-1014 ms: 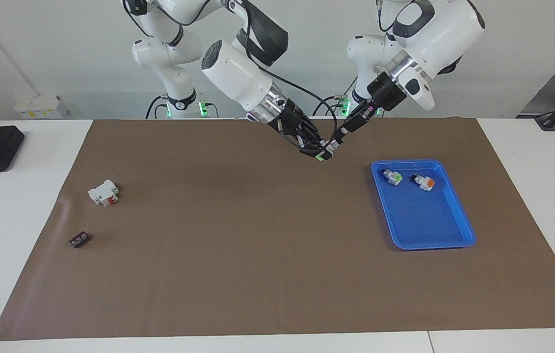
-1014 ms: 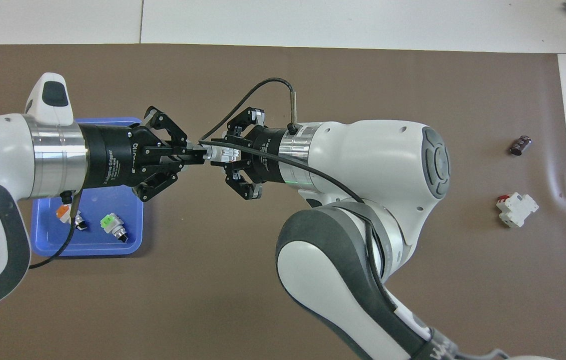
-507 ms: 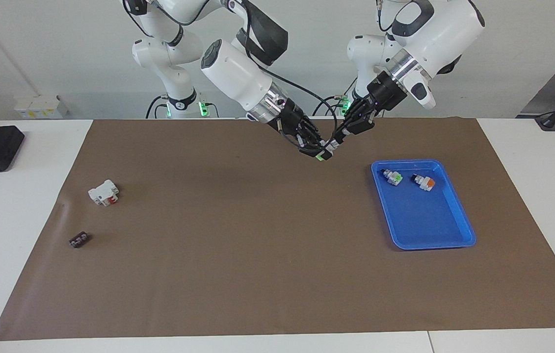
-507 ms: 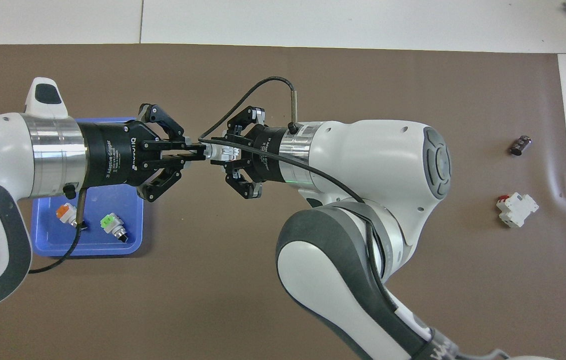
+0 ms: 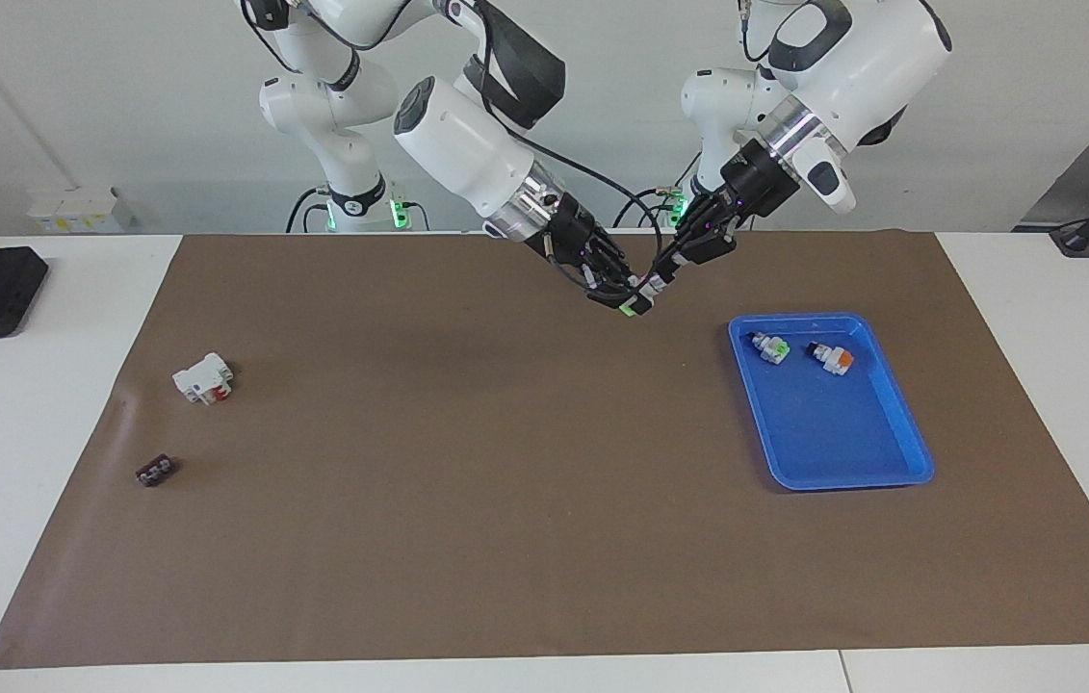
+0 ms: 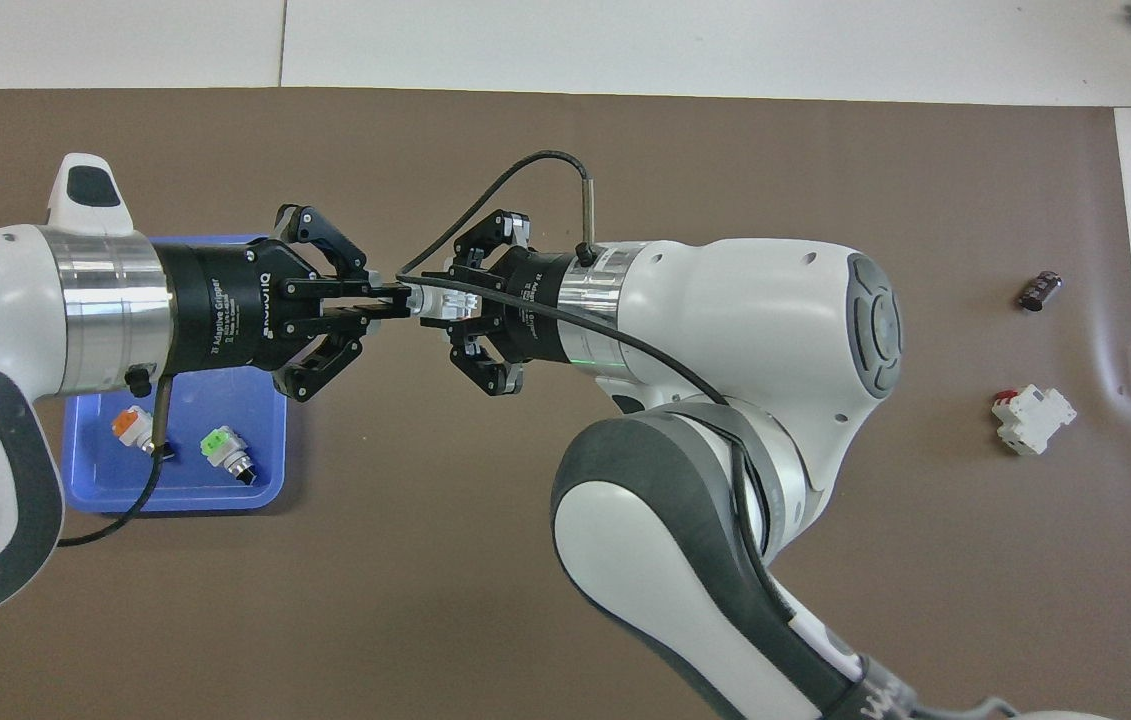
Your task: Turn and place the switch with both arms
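Above the brown mat beside the blue tray (image 5: 900, 452), my left tool (image 5: 661, 281) and right tool (image 5: 629, 295) both clamp the switch (image 5: 638, 304), so I must release one side gently before turning.

It was a robotics lab: two white arms (image 5: 467, 144) stood bolted at a white worktop (image 5: 43, 385) under a brown mat (image 5: 505, 500), plain walls around.

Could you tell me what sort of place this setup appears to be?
Probably a robotics lab test bench: two white Franka arms mounted at a white table, a brown paper mat as workspace, and small electrical parts sorted into a blue tray.
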Available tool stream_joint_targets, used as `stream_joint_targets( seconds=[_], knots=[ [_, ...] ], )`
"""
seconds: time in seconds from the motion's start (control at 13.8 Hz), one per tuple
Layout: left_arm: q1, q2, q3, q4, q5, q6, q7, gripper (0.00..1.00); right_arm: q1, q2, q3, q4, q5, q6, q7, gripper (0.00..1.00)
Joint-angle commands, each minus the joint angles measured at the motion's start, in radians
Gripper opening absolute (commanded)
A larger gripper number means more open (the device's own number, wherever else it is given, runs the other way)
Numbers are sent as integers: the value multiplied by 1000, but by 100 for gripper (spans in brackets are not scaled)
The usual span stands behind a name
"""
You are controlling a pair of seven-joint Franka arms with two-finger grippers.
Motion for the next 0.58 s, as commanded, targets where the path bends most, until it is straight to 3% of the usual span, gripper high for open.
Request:
stream_joint_targets(
  seconds=[0.0,0.36,0.43,0.51],
  knots=[
    [-6,-8,0,-9,-1,34,-16,0,0,2,12,3,18,8,14,0],
    [9,-10,1,-15,2,29,-14,0,0,2,12,3,18,8,14,0],
    [9,-10,1,-15,2,29,-14,0,0,2,12,3,17,8,14,11],
    [9,-10,1,-15,3,29,-14,0,1,1,12,3,15,7,9,43]
  ],
)
